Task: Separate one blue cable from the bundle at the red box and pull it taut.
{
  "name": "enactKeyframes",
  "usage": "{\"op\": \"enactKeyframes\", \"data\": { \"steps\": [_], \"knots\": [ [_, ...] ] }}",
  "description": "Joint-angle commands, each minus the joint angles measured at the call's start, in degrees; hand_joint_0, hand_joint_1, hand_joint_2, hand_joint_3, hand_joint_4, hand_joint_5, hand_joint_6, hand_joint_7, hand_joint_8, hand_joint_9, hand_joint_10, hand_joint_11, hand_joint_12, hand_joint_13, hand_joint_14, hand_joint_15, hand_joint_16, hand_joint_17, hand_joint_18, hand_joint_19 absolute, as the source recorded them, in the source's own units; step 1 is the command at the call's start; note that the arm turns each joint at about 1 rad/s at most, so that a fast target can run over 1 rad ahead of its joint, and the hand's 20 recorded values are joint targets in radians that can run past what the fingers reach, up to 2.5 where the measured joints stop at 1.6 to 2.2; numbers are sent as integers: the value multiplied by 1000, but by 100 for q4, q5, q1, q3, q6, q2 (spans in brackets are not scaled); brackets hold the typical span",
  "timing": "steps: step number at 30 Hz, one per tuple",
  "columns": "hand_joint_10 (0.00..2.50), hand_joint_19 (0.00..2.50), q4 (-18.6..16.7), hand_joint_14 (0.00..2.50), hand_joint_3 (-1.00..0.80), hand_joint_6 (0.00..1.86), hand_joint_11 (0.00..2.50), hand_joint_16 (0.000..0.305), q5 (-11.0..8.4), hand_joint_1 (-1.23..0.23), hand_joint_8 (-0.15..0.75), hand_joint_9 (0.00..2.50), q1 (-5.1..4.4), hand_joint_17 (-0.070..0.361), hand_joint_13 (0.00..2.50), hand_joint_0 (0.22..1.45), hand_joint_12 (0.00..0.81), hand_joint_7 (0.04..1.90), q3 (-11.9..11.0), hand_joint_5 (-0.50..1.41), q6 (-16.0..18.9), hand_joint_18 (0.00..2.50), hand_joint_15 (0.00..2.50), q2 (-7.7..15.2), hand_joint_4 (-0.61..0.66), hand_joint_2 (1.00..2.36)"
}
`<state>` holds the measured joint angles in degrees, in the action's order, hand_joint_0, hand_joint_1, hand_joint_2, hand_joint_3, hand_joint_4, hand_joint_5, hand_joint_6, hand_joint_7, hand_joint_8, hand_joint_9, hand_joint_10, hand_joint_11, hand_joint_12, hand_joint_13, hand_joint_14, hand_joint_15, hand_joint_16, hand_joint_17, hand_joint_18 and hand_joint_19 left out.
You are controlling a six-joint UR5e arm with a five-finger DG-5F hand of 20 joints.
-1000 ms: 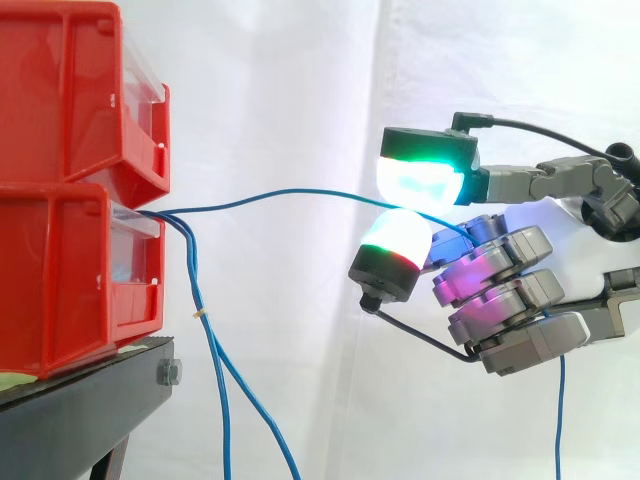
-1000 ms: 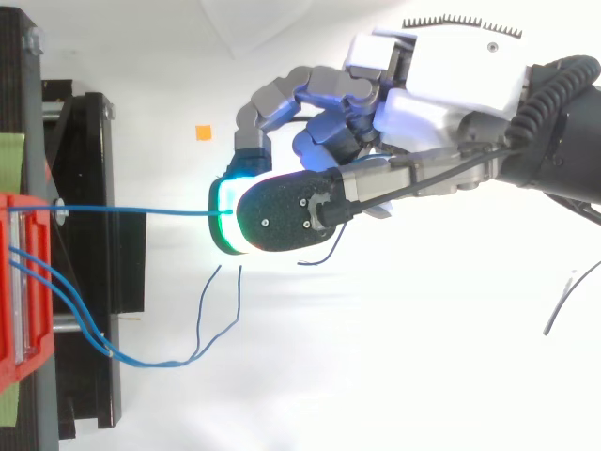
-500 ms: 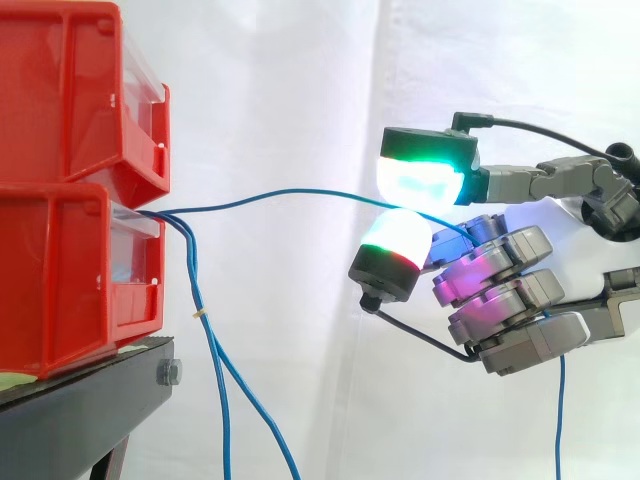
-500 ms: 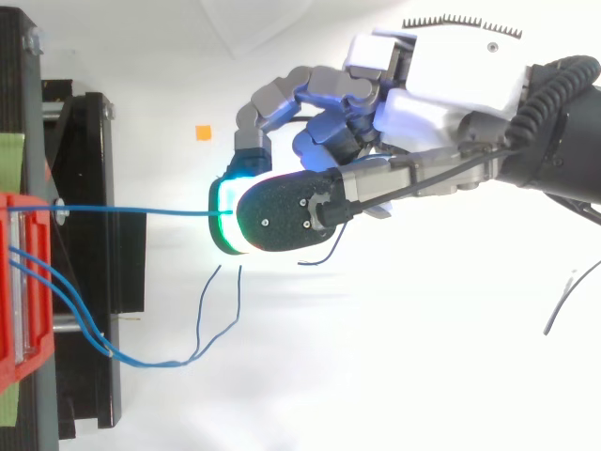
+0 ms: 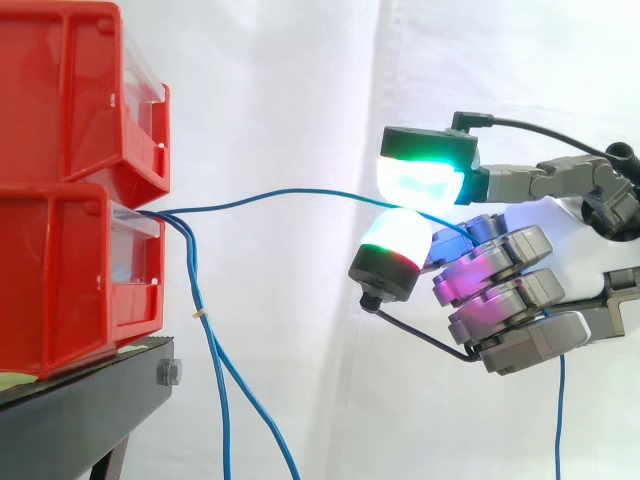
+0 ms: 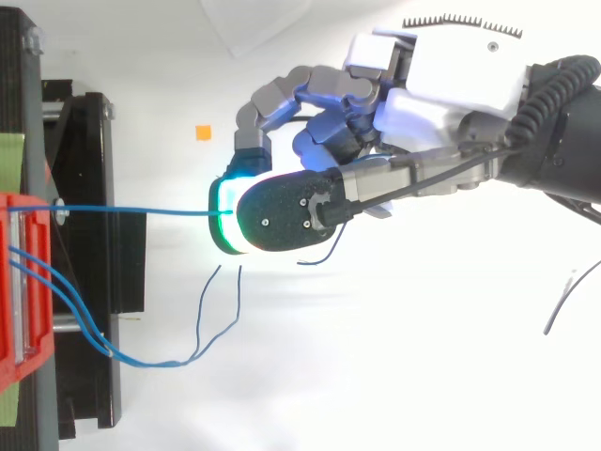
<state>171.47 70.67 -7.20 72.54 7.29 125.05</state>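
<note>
Reaches in from the right edge with the hand (image 5: 500, 300), well apart from the bins. Pinches one cable (image 5: 290, 193) between two glowing pads (image 5: 420, 180), the upper green and white, the lower white with a red and green rim, with the other fingers curled beneath, tinted magenta. Holds that cable stretched from the mouth of the lower bin (image 5: 60, 270) across the open gap to the pinch; from the side, in a shallow arch, rising off the bin and dipping into the pads, so not quite straight. From above, draws the same cable (image 6: 131, 210) as a level straight line from the bin front to the green-edged pad ahead of the hand (image 6: 441, 85). Hangs the bundle (image 5: 198, 295) from the same bin mouth, down past the front of the stand (image 5: 90, 400), tied by a thin pale band (image 5: 201, 313) just beside the bin front, then parting into two strands lower down. From above, runs the bundle (image 6: 150, 363) slantwise off the bin, apart from the held cable, up to two loose tips near the pads but not touching them. Sits the upper bin (image 5: 60, 90) directly on the lower, both on the black stand before the white curtain (image 5: 290, 80). Trails a blue strand (image 5: 560, 420) straight down below the hand at the right edge. Off to one side from above, a small orange marker (image 6: 204, 132), apart from everything else.
</note>
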Motion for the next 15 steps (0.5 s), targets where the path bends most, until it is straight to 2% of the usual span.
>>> {"op": "enactKeyframes", "data": {
  "steps": [1,15],
  "knots": [
    [2142,2037,0,2478,-53,938,1332,30,0,-726,299,774,-1,67,680,714,362,964,6,-248,0,1239,1431,2,118,1021],
    [2140,2041,0,2473,-52,937,1338,29,0,-726,299,777,-1,66,684,714,363,969,-3,-247,0,1238,1437,-7,118,1021]
  ]
}}
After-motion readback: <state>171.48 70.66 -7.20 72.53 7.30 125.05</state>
